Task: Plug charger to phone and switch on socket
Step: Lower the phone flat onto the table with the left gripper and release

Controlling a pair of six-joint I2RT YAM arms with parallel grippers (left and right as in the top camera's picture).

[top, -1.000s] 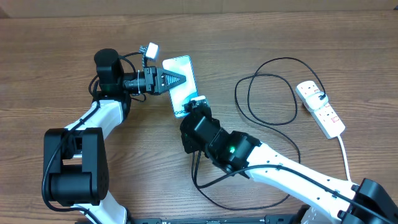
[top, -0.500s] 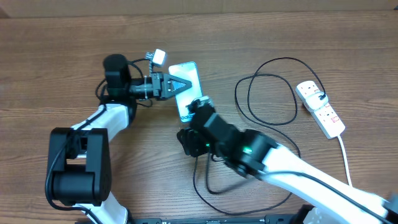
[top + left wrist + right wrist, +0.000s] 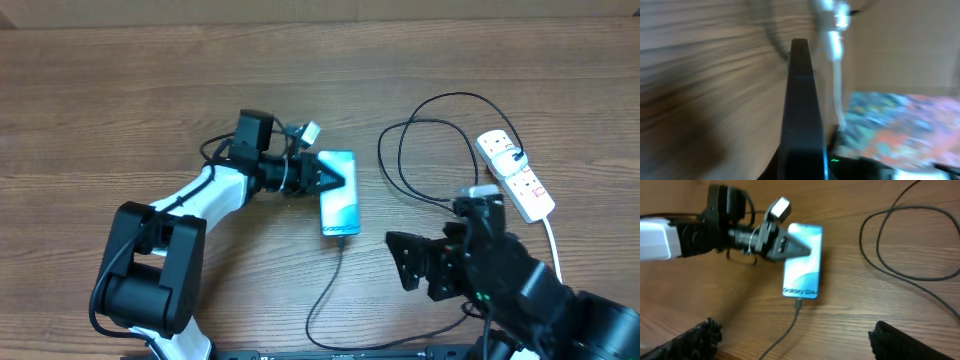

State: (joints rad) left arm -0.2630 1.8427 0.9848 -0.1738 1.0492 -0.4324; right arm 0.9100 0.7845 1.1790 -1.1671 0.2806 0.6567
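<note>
Right gripper (image 3: 403, 258) back off phone (image 3: 338, 205), jaws wide

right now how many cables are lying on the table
2. The thin black cable runs from the light blue smartphone, looping toward the white power strip; the white cord leaves that strip. Parts hide under the right arm.

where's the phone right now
Overhead view, near the middle: the phone is held up in the left gripper, with the charger cable meeting its lower end.

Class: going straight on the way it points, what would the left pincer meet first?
The left pincer holds the phone; beyond it, likely the charger loop, depth unclear.
</note>
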